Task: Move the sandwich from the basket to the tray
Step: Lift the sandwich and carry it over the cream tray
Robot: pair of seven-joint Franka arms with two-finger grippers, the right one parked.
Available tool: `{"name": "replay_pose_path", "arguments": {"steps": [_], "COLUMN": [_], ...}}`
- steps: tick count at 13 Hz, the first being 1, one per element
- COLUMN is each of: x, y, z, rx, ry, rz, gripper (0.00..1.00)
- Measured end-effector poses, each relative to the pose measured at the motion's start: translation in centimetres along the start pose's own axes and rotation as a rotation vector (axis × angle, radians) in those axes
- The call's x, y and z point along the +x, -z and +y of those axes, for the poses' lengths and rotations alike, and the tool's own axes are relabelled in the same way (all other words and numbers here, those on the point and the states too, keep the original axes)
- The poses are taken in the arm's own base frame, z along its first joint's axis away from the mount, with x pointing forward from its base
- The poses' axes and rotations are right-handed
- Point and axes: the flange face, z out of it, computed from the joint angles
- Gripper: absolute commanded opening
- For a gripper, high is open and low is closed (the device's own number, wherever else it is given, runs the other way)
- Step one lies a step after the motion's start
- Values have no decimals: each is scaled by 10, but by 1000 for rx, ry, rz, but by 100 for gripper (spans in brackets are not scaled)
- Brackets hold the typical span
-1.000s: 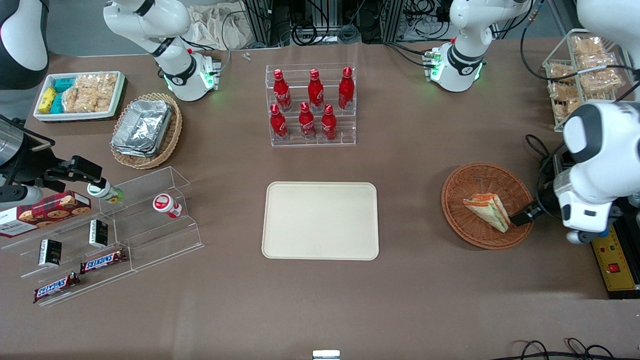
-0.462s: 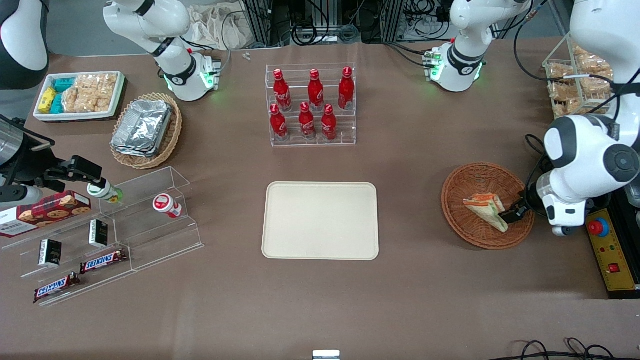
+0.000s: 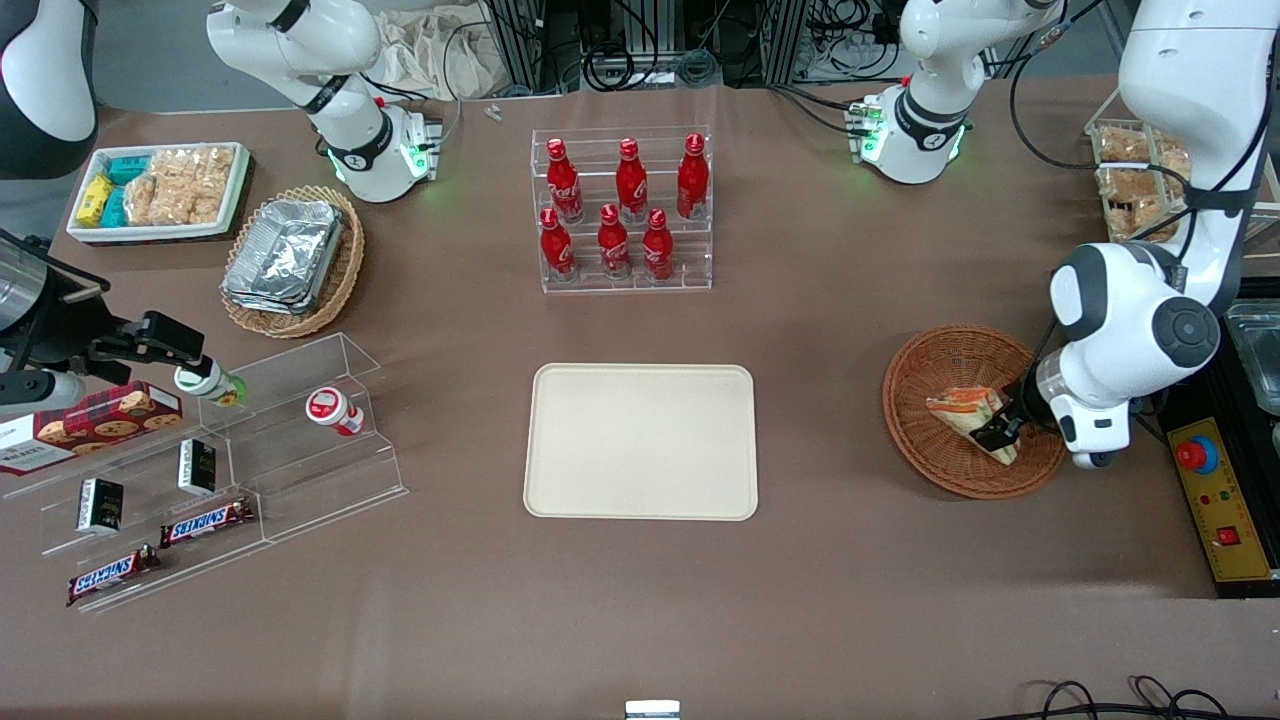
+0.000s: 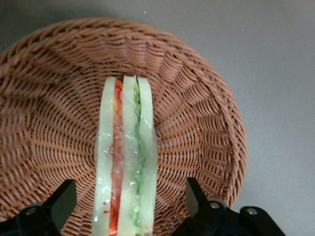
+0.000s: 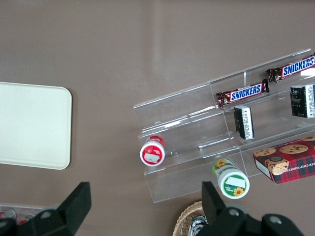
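Front view, counts: one sandwich (image 3: 972,420), one basket (image 3: 945,372), one tray (image 3: 640,441); six red bottles (image 3: 620,212) in a clear rack; two Snickers bars (image 3: 205,520) on the clear stepped shelf (image 3: 300,420); one paler basket of foil trays (image 3: 290,258); one white tray of snack packets (image 3: 160,190).

Sandwich: lies in the basket, toward the working arm's end of the table, well apart from the tray.

Gripper (image 3: 1000,432): low over the basket, at the sandwich's wide end; its fingers stand spread, one on each flank of the sandwich, neither pressing it.

Edges and room: the tray top is bare; a wide strip of brown table (image 3: 820,440) lies between the tray's rim and the basket's rim.

Left wrist view only: the sandwich (image 4: 127,157) stands on edge, showing three pale bread slices with an orange-red layer and a green layer under clear wrap; the finger tips (image 4: 63,202) sit clear of the wrap, and woven basket wall (image 4: 206,128) curves around it.

Right wrist view only: the tray's corner (image 5: 34,125) and two round-lidded cups, one red (image 5: 152,151) and one green (image 5: 230,180).
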Motion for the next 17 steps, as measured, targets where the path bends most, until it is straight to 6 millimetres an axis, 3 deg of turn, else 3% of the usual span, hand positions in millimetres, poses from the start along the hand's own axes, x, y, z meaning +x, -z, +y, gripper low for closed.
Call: {"name": "replay_pose_path", "arguments": {"steps": [2,3,4,5,8,13,17], "x": [-9,-13,-15,-15,-14,-20,-37], "y": [-8,-14,-19,-22,-23,-13,27], "z": [4,5,5,5,5,16,45], "rx": [2,6,11,12,9,-6,13], "ry": [20,25,27,28,29,2,-60], "rz": [-6,-13,-21,-25,-23,-5,12], "gripper": [99,87,48,26,0,0,0]}}
